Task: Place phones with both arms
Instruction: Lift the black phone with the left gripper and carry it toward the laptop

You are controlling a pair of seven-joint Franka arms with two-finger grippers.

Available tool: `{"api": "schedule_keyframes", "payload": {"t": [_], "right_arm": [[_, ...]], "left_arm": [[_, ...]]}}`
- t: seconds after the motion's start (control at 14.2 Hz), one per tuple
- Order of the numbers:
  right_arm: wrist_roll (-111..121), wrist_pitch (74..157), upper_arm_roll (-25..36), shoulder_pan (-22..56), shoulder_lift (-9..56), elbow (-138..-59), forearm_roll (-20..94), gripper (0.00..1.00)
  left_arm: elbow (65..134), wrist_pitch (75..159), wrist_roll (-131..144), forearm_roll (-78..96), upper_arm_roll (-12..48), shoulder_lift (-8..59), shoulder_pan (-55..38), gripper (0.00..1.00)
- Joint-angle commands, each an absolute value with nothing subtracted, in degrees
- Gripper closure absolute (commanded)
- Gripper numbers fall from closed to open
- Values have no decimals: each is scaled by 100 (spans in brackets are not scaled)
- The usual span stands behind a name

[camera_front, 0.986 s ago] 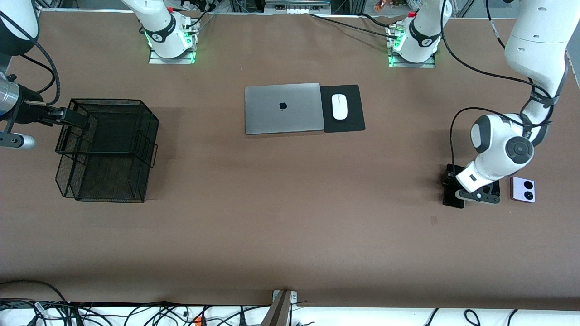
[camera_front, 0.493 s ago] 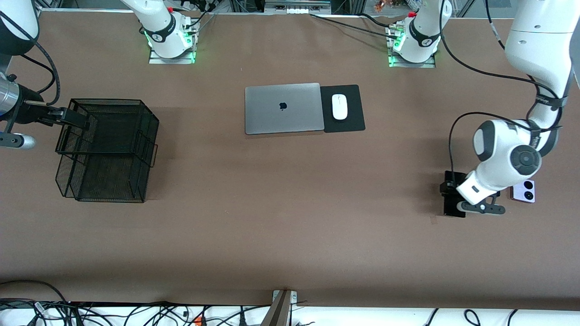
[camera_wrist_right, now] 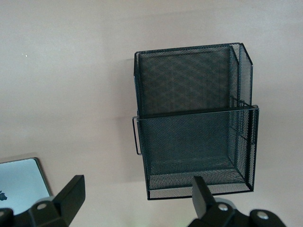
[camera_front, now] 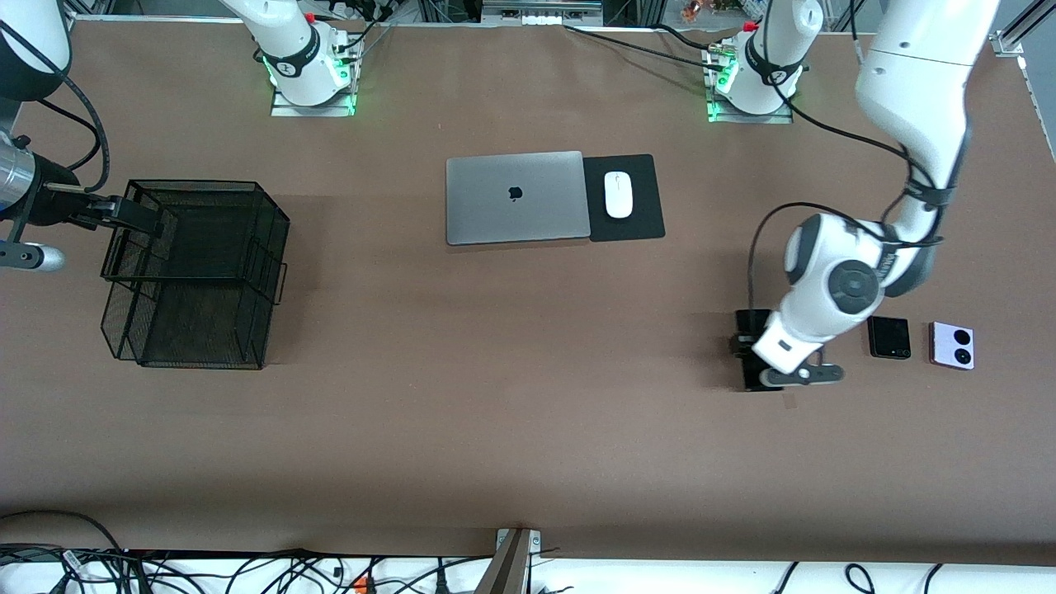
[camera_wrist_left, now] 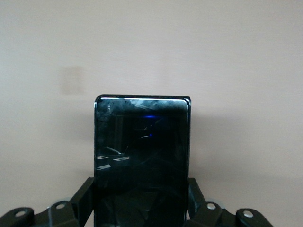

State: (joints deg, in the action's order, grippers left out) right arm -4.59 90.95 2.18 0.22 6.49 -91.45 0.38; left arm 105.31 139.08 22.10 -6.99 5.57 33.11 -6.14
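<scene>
My left gripper point(camera_front: 756, 353) is shut on the long slim black phone point(camera_front: 753, 318) and holds it above the table. In the left wrist view this phone point(camera_wrist_left: 142, 142) sticks out between the fingers point(camera_wrist_left: 81, 198) of the left gripper point(camera_wrist_left: 141, 205). The small square black phone point(camera_front: 888, 337) and the lilac-white phone with two black circles point(camera_front: 952, 345) lie side by side on the table at the left arm's end. My right gripper point(camera_front: 140, 216) hangs open and empty over the edge of the black mesh basket point(camera_front: 272, 247). In the right wrist view the right gripper point(camera_wrist_right: 135, 198) shows bare table between its fingers, with the basket point(camera_wrist_right: 194, 123) past them.
A closed silver laptop point(camera_front: 516, 196) lies mid-table toward the bases, with a white mouse point(camera_front: 617, 195) on a black pad point(camera_front: 639, 219) beside it. Cables run along the table's edge nearest the front camera.
The left arm has carried the long black phone toward the right arm's end of the table, uncovering the small square black phone. The right arm has not moved.
</scene>
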Motion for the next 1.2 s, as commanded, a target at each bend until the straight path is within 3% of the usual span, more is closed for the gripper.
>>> {"api": "schedule_keyframes", "payload": {"t": [0.0,0.35,0.63,1.13], "right_arm": [[-387,9088,193,9,606,-9193,141,0],[-378,9026,211,-9,598,-9185,141,0],[-167,9026,229,-9,598,-9185,132,0],[-167,9026,255,-9,598,-9185,132,0]], "left_arm": [[10083,13720,2838,-800,492,3471,-1386,69],[8817,13245,3814,-703,492,4226,-2565,71],[8220,13236,4129,-309,492,4700,-3084,73],[6445,13219,5299,-264,431,5756,-3691,77]]}}
